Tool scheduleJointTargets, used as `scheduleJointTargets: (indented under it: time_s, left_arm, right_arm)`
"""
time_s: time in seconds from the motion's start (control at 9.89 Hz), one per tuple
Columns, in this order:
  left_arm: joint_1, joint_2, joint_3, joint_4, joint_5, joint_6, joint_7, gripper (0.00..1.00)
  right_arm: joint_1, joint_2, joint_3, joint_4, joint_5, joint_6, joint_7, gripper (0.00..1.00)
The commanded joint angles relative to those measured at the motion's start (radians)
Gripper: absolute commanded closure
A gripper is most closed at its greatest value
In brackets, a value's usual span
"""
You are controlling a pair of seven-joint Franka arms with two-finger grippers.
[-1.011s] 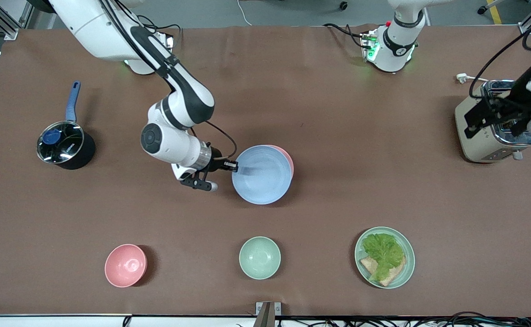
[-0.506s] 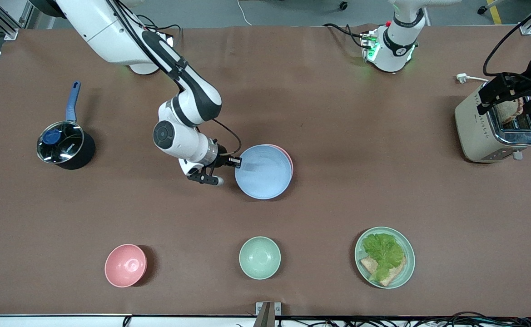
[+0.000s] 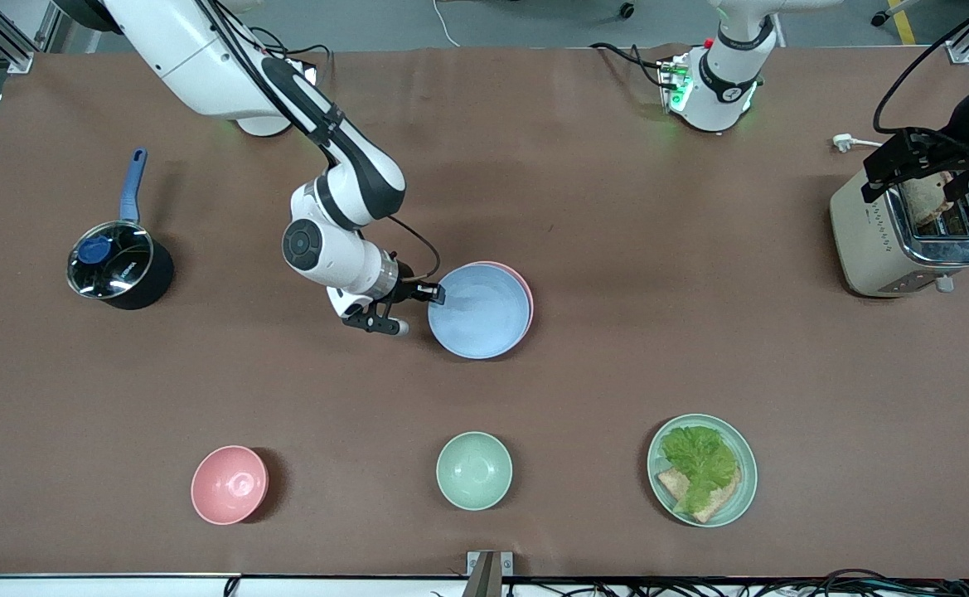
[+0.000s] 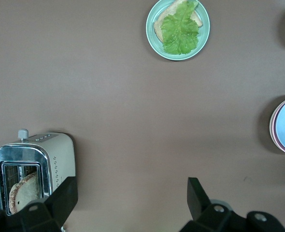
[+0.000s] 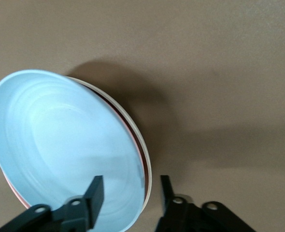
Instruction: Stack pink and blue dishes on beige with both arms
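**Front view: blue plate set down on the stack**

Front view first: we see the blue plate [image 3: 479, 310] lying on top of the pink plate [image 3: 525, 292] in the middle of the desk [image 3: 617, 348]. Only a thin pink edge peeks out. In the right wrist view a pale cream rim [image 5: 141, 145] shows under the stack, so we think the beige plate is at the bottom.

The right gripper [image 3: 437, 292] sits at the rim of the blue plate, on the side toward the right arm's end of the desk. Its fingers [image 5: 95, 193] are spread on each side of the rim, and we see no pinch on it. We think the letting-go step is in hand and the stacking is nearly done.

The left gripper [image 3: 915, 166] hangs over the toaster [image 3: 898, 240], well apart from the plates, with its fingers [image 4: 196, 195] wide apart and nothing in them. It waits.

Next, we think the right gripper needs to pull straight back from the rim. It must not bump the plate, or the stack could slide.

Some things are hard to see. The beige plate is hidden in the front view. Most of the pink plate is covered too. We cannot tell if the blue plate lies flat.
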Motion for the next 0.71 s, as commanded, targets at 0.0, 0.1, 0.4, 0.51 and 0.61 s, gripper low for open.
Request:
scheduleJointTargets:
  time_s: [0.0, 0.1, 0.4, 0.51, 0.61]
  left_arm:
    - [-0.003, -0.005, 0.0, -0.038, -0.011, -0.014, -0.005, 0.0]
    - [-0.005, -0.008, -0.003, -0.038, -0.011, -0.031, -0.008, 0.0]
    - [-0.003, -0.011, -0.008, -0.038, -0.011, -0.048, -0.005, 0.0]
    - [-0.003, -0.011, -0.008, -0.037, -0.011, -0.048, 0.008, 0.0]
    - [-0.003, -0.013, -0.009, -0.037, -0.011, -0.048, 0.009, 0.0]
  right_arm:
    - [-0.027, -0.169, -0.004, -0.024, -0.032, -0.136, 0.102, 0.0]
    - [-0.094, -0.258, -0.006, -0.021, -0.128, -0.253, 0.116, 0.0]
    - [-0.181, -0.448, -0.144, 0.058, -0.431, -0.559, 0.111, 0.0]
    - [-0.182, -0.481, -0.218, 0.099, -0.434, -0.619, 0.035, 0.0]
    - [-0.185, -0.502, -0.29, 0.15, -0.434, -0.685, -0.076, 0.0]
